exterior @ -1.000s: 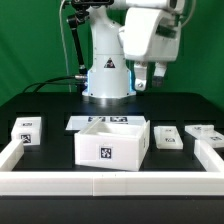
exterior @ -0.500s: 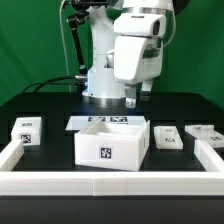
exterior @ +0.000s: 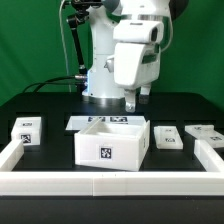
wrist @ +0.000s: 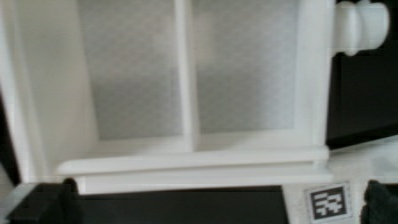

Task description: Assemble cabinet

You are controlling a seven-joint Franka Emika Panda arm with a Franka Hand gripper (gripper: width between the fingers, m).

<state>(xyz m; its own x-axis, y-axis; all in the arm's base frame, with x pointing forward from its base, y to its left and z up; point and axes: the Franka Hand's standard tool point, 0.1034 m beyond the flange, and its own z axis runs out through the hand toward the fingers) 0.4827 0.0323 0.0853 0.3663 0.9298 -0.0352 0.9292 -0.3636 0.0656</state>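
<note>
The cabinet (exterior: 112, 142) is a large white open-topped box with a tag on its front, standing mid-table. In the wrist view it (wrist: 187, 80) shows from above, with an inner divider splitting it into two bays. My gripper (exterior: 138, 99) hangs above and just behind the cabinet, touching nothing. Its fingers stand apart with nothing between them. In the wrist view the gripper (wrist: 206, 212) sits over black table beside the cabinet's wall, and only a dark finger (wrist: 32, 205) shows at the edge.
The marker board (exterior: 95, 121) lies behind the cabinet. Small white tagged blocks lie at the exterior view's left (exterior: 27, 131) and right (exterior: 168, 137) (exterior: 206, 132). Low white border rails (exterior: 110, 183) ring the table front and sides. A tag (wrist: 326, 203) shows in the wrist view.
The arm has swung toward the exterior view's left and dropped lower, bringing the gripper over the back of the cabinet. The parts on the table have not moved.
</note>
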